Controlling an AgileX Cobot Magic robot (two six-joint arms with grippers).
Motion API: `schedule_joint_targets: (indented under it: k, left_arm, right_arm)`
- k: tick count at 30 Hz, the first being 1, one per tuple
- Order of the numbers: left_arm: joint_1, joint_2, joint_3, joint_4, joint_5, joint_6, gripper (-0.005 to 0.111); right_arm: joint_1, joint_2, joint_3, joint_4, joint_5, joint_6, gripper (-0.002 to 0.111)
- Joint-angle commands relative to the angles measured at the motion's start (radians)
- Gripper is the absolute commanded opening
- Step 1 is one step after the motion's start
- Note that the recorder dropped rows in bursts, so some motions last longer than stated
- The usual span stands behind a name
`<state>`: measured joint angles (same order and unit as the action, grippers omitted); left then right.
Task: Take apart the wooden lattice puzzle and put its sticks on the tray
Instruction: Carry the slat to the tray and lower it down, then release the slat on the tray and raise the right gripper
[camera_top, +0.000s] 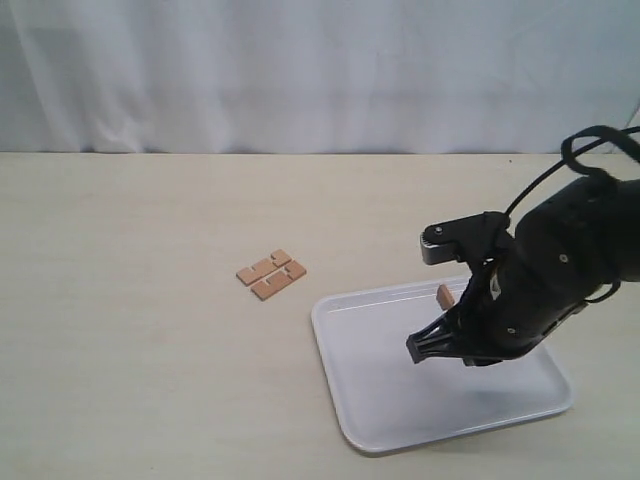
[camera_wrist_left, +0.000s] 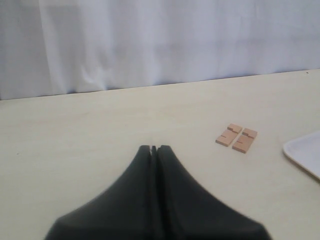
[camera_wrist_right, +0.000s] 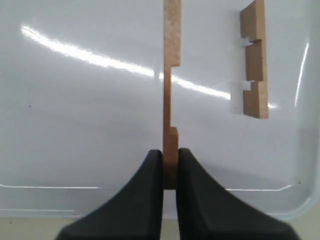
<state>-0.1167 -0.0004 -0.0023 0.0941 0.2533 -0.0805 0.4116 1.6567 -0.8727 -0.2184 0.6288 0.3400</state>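
Right gripper (camera_wrist_right: 170, 152) pinches stick (camera_wrist_right: 171, 75) by one end, long axis straight out from the jaws, over tray (camera_wrist_right: 75, 125), parallel to second stick (camera_wrist_right: 253, 60) lying there; left gripper (camera_wrist_left: 153, 148) closed, empty; two sticks (camera_top: 271, 274) on table (camera_top: 120, 300)

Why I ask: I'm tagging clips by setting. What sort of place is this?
Probably a robotics lab bench: bare pale tabletop, plain white curtain backdrop, black right gripper holding a notched light-brown wooden stick over a white plastic tray.
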Motion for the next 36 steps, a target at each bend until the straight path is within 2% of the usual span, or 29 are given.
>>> schedule_joint_targets:
  k: [1,9,21,23,31,36]
  left_arm:
    - [-0.001,0.000,0.002,-0.001,-0.012,-0.003,0.000]
    - [-0.001,0.000,0.002,-0.001,-0.012,-0.003,0.000]
    - [-0.001,0.000,0.002,-0.001,-0.012,-0.003,0.000]
    - [-0.001,0.000,0.002,-0.001,-0.012,-0.003,0.000]
    - [-0.001,0.000,0.002,-0.001,-0.012,-0.003,0.000]
    - [-0.001,0.000,0.002,-0.001,-0.012,-0.003,0.000]
  right_arm:
    - [-0.007,0.074,0.002,-0.006,-0.072,0.033,0.004]
    - [-0.015,0.149,0.000,-0.013,-0.164,0.099,0.004]
    - [-0.039,0.179,0.000,-0.035,-0.127,0.136,0.005]
    - [-0.039,0.182,0.000,-0.037,-0.134,0.136,0.009]
    - [-0.039,0.182,0.000,-0.037,-0.134,0.136,0.038]
    - [-0.039,0.182,0.000,-0.032,-0.130,0.136,0.052]
